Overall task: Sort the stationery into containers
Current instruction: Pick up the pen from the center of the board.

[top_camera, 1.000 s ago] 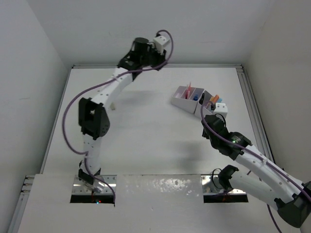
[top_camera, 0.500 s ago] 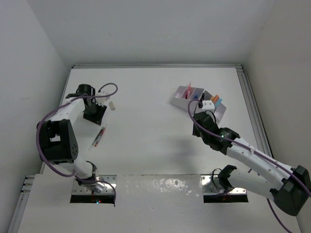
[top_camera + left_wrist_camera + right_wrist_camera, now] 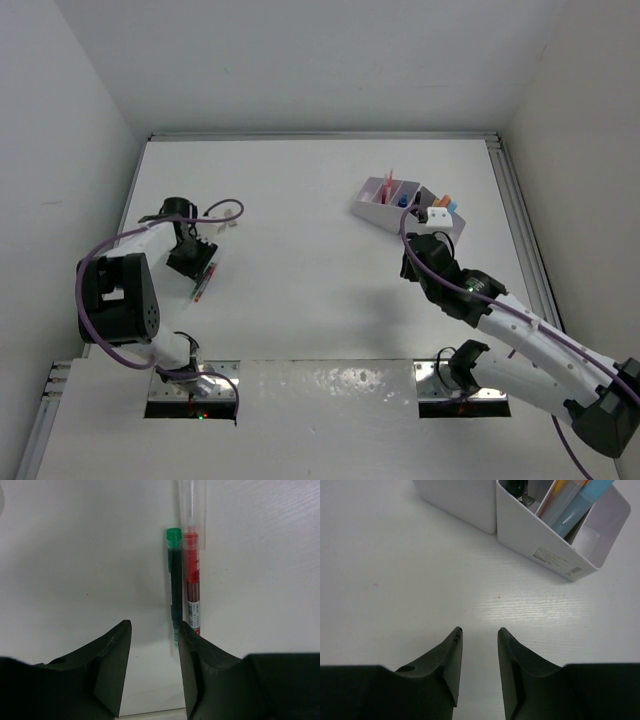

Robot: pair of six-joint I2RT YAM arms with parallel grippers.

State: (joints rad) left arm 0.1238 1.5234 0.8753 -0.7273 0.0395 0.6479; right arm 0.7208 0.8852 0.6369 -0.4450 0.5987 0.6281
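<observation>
I am hovering my left gripper low over the table, fingers spread apart and empty. A green pen and a red pen are lying side by side just ahead of one finger. My right gripper, fingers parted and empty, is facing the white organizer. The organizer is holding an orange marker, a blue marker and something dark, possibly scissors.

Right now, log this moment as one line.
left tool: open, empty | green pen and red pen: side by side just ahead, ungripped | right tool: open, empty, facing organizer
</observation>
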